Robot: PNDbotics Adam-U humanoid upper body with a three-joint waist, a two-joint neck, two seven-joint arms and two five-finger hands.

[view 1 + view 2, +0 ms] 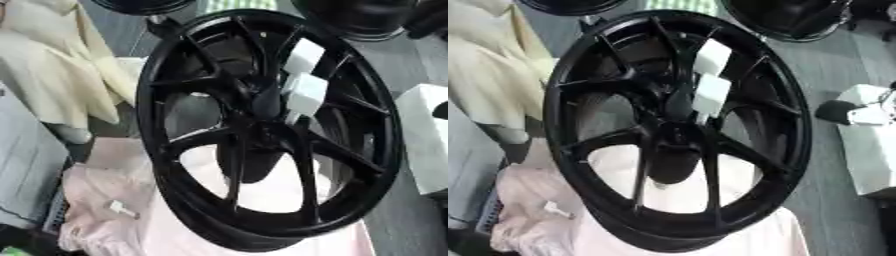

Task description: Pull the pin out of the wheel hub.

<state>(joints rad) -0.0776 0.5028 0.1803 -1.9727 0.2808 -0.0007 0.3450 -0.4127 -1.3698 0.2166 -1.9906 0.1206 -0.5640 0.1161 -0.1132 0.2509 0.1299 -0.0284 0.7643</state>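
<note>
My view is soft and blurred throughout; light is even and diffuse; the black wheel (262, 130) shows little glare; shadows stay faint.

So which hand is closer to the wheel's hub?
Left, probably: a dark shape, maybe the right hand, lies beyond the rim, apart from the hub. The left hand seems to be at the spokes near the hub.

Robot hand (710, 95) black (outline unclear); white blocky panels

Grey floor (411, 220) carries pink cloth (105, 225), cream cloth (52, 65), white box (424, 140).
</note>
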